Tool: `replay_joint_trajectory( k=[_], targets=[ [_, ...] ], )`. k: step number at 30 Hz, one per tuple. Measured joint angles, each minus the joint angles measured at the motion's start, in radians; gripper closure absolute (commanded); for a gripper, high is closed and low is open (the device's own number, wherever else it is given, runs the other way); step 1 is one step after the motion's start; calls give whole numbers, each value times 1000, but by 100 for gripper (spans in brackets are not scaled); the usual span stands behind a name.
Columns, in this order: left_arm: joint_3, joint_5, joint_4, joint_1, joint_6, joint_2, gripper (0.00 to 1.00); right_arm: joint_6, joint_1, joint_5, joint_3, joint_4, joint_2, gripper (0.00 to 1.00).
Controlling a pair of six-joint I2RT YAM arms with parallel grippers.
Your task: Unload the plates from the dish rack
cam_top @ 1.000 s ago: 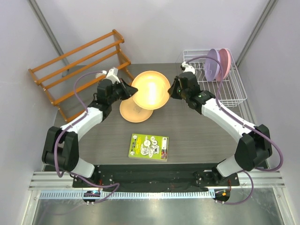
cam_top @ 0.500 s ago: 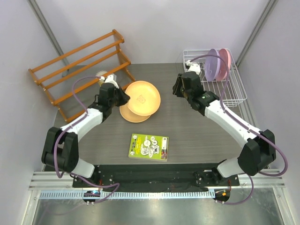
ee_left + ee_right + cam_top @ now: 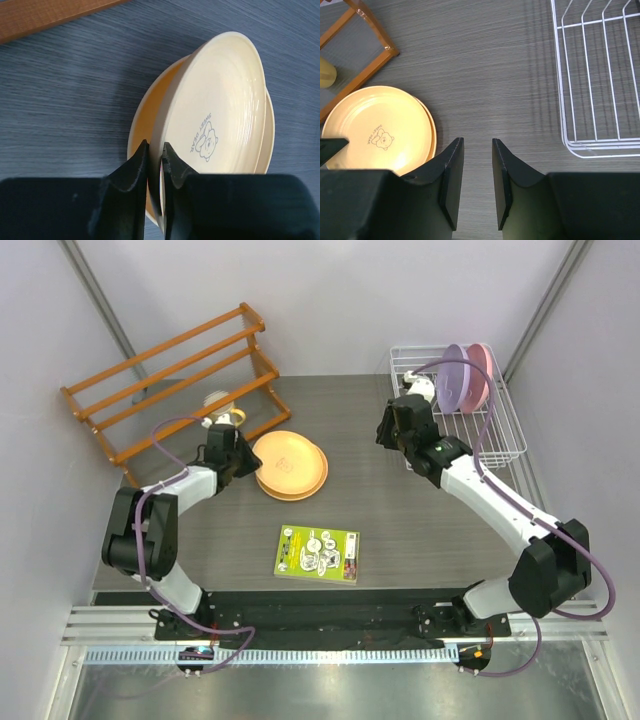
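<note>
An orange-yellow plate [image 3: 290,462] with a bear print lies on a second orange-yellow plate [image 3: 145,115] left of the table's middle. My left gripper [image 3: 243,453] is shut on the top plate's left rim [image 3: 155,150]. The lilac plate [image 3: 455,378] and the pink plate [image 3: 482,375] stand upright at the back of the white wire dish rack [image 3: 500,445]. My right gripper [image 3: 385,428] is open and empty, above bare table between the stacked plates [image 3: 377,130] and the rack [image 3: 590,75].
An orange-brown wooden slatted rack [image 3: 170,380] stands at the back left, with a small yellow object [image 3: 218,400] by its foot. A green-and-yellow booklet [image 3: 317,553] lies near the front middle.
My left gripper has lowered the orange-yellow plate from raised and tilted to lying on the other plate. My right gripper has left the plate's rim and drawn back towards the rack.
</note>
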Motion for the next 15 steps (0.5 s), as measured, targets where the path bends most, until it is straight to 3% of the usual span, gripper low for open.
replay_joint_trajectory(
  k=[2, 3, 7, 8, 15],
  targets=[
    [0, 14, 16, 1, -1, 7, 66, -3, -5, 0, 0, -1, 0, 66],
    [0, 21, 21, 0, -1, 12, 53, -3, -8, 0, 0, -2, 0, 66],
    [0, 51, 37, -1, -10, 37, 24, -12, -21, 2, 0, -8, 0, 65],
    [0, 55, 39, -1, -5, 37, 1, -15, -24, 5, 0, -10, 0, 65],
    [1, 58, 0, -1, -14, 39, 1, -120, -83, 156, 37, -37, 32, 65]
  ],
)
